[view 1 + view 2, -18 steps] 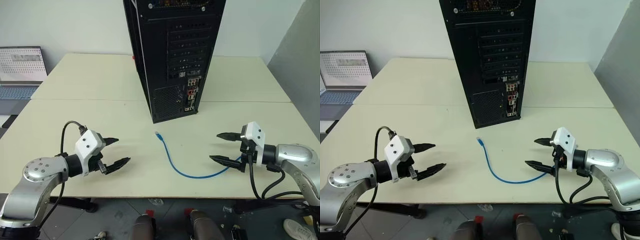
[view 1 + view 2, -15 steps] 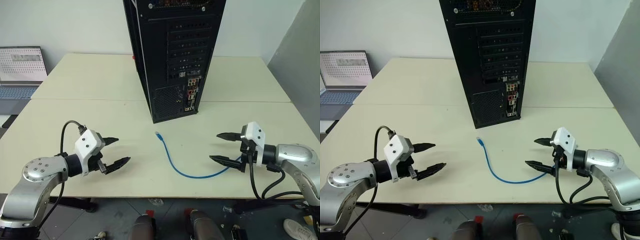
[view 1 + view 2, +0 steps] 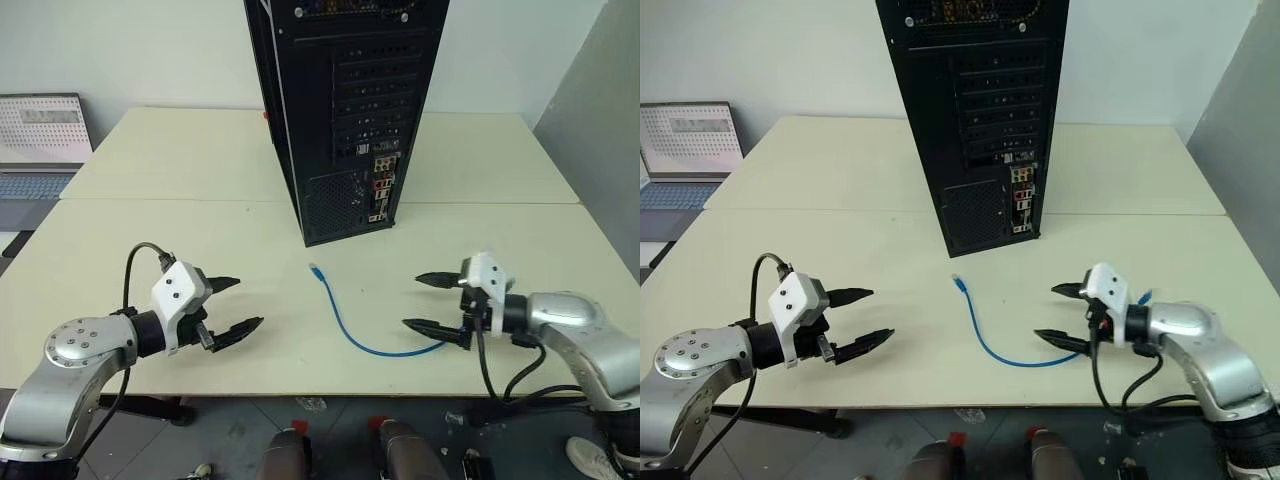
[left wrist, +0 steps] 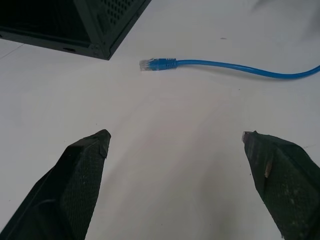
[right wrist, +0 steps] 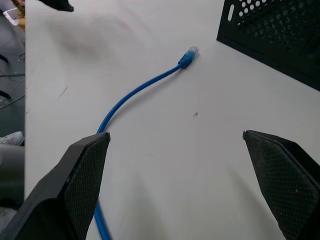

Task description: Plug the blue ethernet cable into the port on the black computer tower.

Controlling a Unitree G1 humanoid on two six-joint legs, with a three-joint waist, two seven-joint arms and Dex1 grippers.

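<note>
1. Two grippers of mine hang just above the pale surface, one on each side of the blue ethernet cable.
2. My left gripper has its two black fingers spread wide and grips nothing; it sits well to the left of the cable.
3. My right gripper is likewise spread wide and empty. Its lower finger is just beside the cable's near-right stretch; whether it touches it I cannot tell.
4. The cable lies loose on the surface in a shallow curve. One clear plug points toward the black computer tower and rests near its base, apart from it.
5. The cable's other end runs rightward behind my right gripper, and its blue plug shows just beyond it.
6. The tower stands upright at the middle of the surface, rear face toward me, with perforated slot covers above a vent grid.
7. The port belongs to the coloured connector cluster low on the right of that rear face; it is too small to single out.
8. A laptop stands open at the far left.
</note>
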